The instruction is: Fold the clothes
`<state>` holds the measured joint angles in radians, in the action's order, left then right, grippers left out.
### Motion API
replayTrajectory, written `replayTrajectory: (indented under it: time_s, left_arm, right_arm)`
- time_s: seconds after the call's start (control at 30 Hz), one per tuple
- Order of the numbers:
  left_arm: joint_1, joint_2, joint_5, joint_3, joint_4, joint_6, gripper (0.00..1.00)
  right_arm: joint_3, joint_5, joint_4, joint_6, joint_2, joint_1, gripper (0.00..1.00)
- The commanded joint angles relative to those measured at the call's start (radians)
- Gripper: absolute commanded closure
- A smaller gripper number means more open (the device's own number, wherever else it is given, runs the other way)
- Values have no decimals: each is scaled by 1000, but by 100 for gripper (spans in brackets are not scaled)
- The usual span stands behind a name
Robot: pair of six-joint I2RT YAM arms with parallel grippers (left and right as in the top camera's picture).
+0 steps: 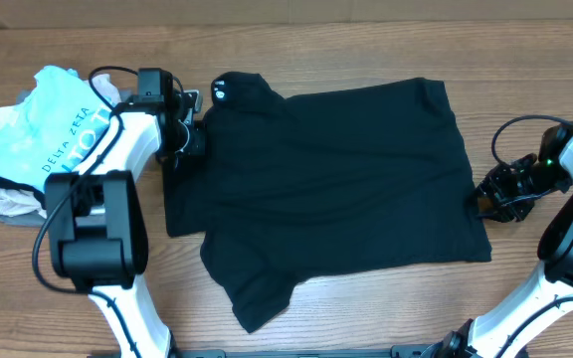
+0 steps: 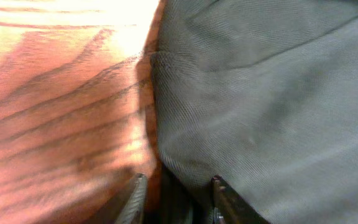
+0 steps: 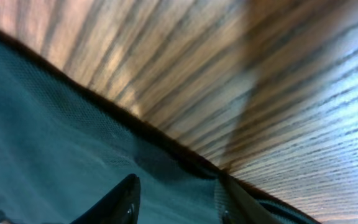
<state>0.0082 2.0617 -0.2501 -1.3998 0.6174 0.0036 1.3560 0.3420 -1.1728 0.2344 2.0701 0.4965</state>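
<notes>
The clothes, one black short-sleeved shirt (image 1: 326,179), lie spread flat across the middle of the wooden table, with a small white neck label at the top left. My left gripper (image 1: 185,144) sits at the shirt's left edge below the collar. In the left wrist view its jaws (image 2: 178,180) stand apart, straddling the shirt's edge (image 2: 166,155), one finger over wood and one over cloth. My right gripper (image 1: 483,197) is at the shirt's right edge. Its jaws (image 3: 178,179) stand open low over the shirt (image 3: 73,137), gripping nothing.
A light-blue shirt (image 1: 48,124) with dark "DELTA ZETA" lettering lies on white and grey folded garments (image 1: 3,199) at the table's left end, just beyond my left arm. Bare wood (image 1: 386,298) borders the black shirt at front and back.
</notes>
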Motion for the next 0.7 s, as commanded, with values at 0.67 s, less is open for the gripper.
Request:
replayTrajectory:
  time_s: [0.67]
  left_arm:
    - [64, 80, -19, -459, 305, 28, 51]
  right_arm:
    - [232, -39, -90, 37, -27, 85, 62]
